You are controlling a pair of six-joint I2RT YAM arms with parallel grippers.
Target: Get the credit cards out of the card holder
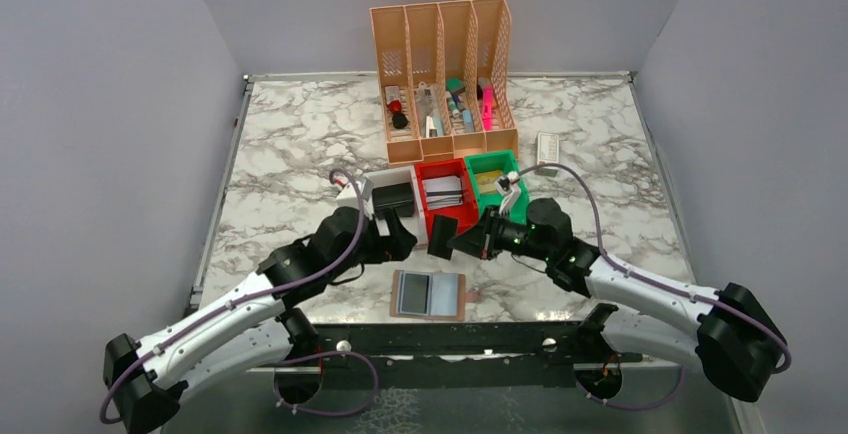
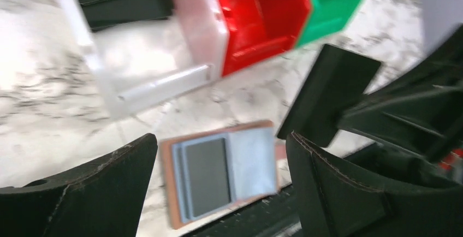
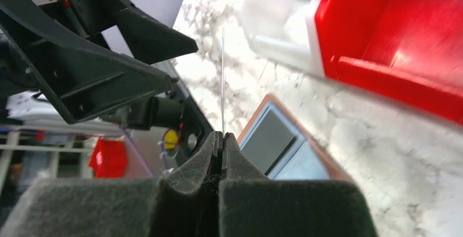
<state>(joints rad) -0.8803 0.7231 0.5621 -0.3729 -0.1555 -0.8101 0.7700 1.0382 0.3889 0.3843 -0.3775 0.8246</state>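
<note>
The tan-brown card holder (image 1: 463, 299) lies flat near the table's front edge, with bluish and dark-faced credit cards (image 1: 428, 293) still in its pocket. The left wrist view shows them too, cards (image 2: 207, 177) inside the holder's brown border (image 2: 168, 193). Above the table my right gripper (image 1: 462, 241) is shut on one dark credit card (image 1: 442, 237). In the right wrist view that card (image 3: 223, 84) is edge-on, rising from the gripper (image 3: 223, 138). My left gripper (image 1: 405, 239) is open beside the card (image 2: 327, 92), holding nothing.
A white bin holding a black case (image 1: 392, 197), a red bin (image 1: 445, 216) with cards and a green bin (image 1: 492, 164) stand just behind the grippers. A tan file organizer (image 1: 445, 74) stands at the back, with a small white item (image 1: 548, 146) to its right.
</note>
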